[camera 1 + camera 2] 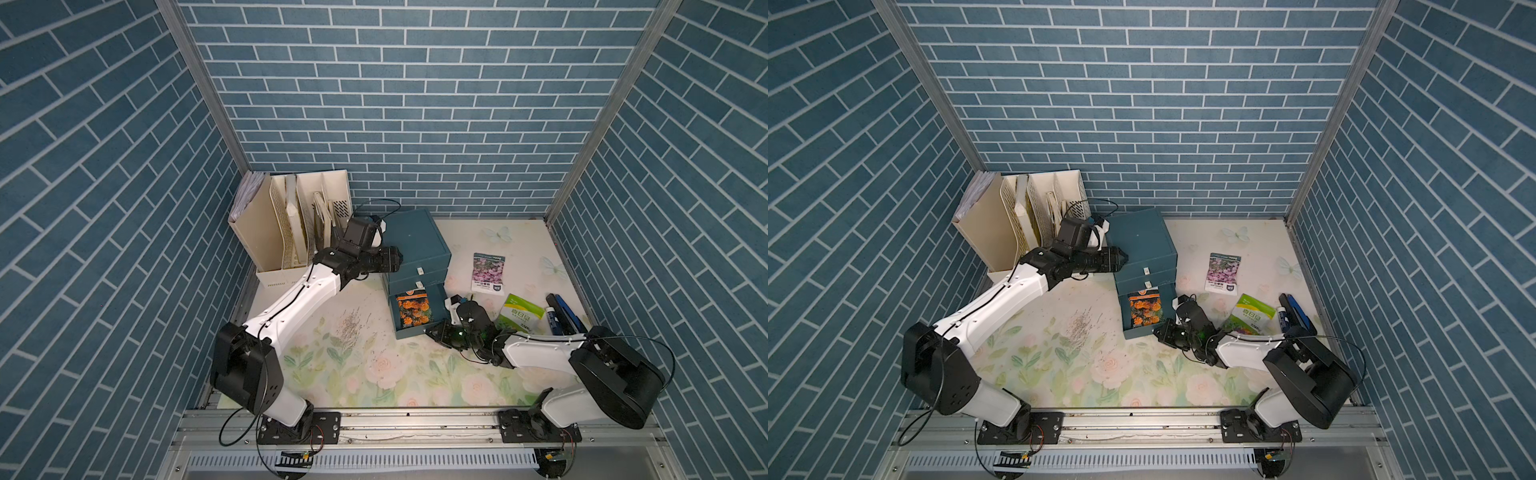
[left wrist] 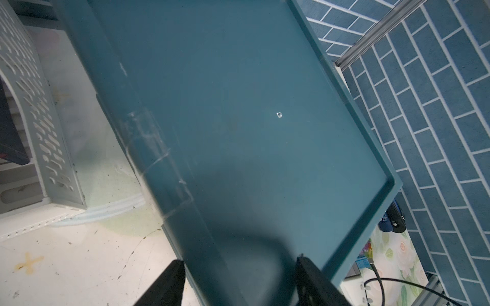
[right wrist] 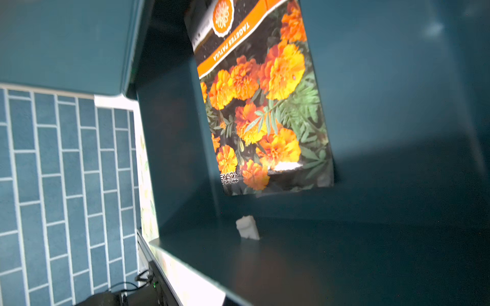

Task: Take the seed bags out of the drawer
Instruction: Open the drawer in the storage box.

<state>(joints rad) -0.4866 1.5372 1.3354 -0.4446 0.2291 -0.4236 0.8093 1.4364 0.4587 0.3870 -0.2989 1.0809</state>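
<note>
The teal cabinet point(image 1: 415, 237) has its bottom drawer point(image 1: 411, 333) pulled out, and the orange seed bag point(image 1: 413, 309) point(image 3: 265, 106) lies inside it. On the mat to the right lie the purple-pink seed bag point(image 1: 488, 273) and, nearer the front, the green-white seed bag point(image 1: 519, 318). My left gripper point(image 1: 397, 258) point(image 2: 238, 259) straddles the cabinet's upper left edge, one finger on the side and one on the top. My right gripper point(image 1: 430, 331) is shut at the drawer's front right corner. Its fingers are hidden in the right wrist view, which shows the drawer's white tab point(image 3: 248, 227).
A cream file organizer point(image 1: 291, 224) stands at the back left, close behind my left arm. Dark blue pens point(image 1: 561, 313) lie at the right edge of the mat beside the green-white bag. Dark specks point(image 1: 353, 324) are scattered on the floral mat left of the drawer.
</note>
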